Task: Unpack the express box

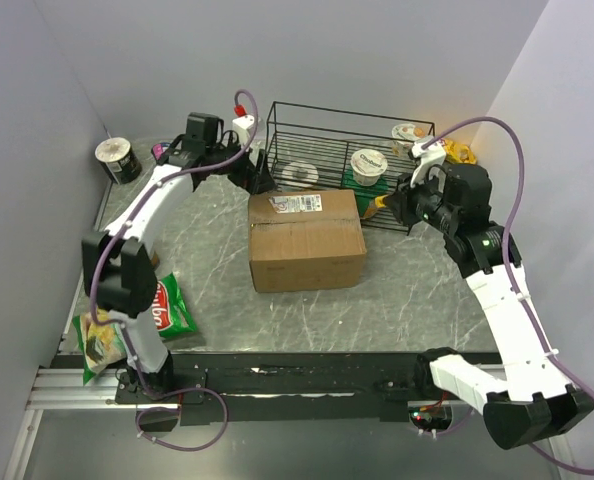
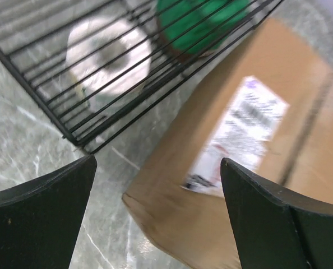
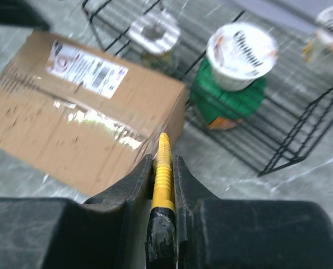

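The express box [image 1: 306,240] is seen at the centre of the grey marbled counter [image 1: 417,290], flaps down and its seam sealed under glossy clear tape, with a white printed label toward its twelve o'clock edge. A black wire basket [image 1: 312,125] holding a foil-lidded yogurt cup [image 1: 369,163] is set just beyond it at twelve o'clock. The left gripper [image 1: 255,175] is held over the box's eleven o'clock corner, its jaws spread wide and empty. The right gripper [image 1: 395,205] is poised at the box's two o'clock corner, its jaws clenched on a slim yellow-and-black striped tool [image 3: 163,147], probably a cutter, pointed at the carton. The box is judged stiff along its corrugated walls but easily dented on the top panel, and likely light enough to slide on the smooth counter if pushed from one side. The tape is expected to be slick, so a hold is best taken across a bare cardboard corner or the side walls, away from the seam, while the tape is parted. A snack bag [image 1: 172,305] is left at eight o'clock, well apart.
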`<move>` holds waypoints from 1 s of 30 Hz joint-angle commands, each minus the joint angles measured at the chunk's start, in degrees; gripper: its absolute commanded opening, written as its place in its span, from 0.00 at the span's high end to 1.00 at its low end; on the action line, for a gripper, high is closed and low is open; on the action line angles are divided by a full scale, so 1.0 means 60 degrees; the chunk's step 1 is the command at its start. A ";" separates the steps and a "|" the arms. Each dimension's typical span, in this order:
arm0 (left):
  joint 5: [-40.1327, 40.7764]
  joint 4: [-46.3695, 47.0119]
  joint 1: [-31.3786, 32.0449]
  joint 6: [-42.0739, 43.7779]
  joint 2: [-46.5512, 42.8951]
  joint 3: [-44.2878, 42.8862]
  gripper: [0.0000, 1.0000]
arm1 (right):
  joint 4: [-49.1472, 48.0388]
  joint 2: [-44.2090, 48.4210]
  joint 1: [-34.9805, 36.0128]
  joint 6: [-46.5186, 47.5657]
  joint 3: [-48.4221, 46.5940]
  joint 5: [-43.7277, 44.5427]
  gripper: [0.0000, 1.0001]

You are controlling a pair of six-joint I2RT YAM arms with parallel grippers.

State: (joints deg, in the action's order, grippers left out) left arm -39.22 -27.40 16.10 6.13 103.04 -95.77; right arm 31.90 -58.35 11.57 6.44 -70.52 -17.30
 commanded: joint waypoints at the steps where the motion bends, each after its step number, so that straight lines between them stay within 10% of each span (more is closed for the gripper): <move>1: -0.0068 -0.0092 -0.0032 -0.0303 0.0476 -0.0753 0.02 | 0.0236 0.0203 -0.0083 -0.0221 -0.0639 -0.0472 1.00; 30: -0.1007 -0.0795 -0.0119 -0.1403 -0.0445 0.2791 0.06 | -0.2915 -0.1085 -0.0640 -0.2011 0.1002 -0.0970 1.00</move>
State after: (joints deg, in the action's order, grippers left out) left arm -47.72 -29.17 14.96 -3.25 100.64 -81.73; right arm 18.04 -63.72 8.05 -4.56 -64.99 -22.79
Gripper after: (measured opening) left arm 0.939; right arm 0.234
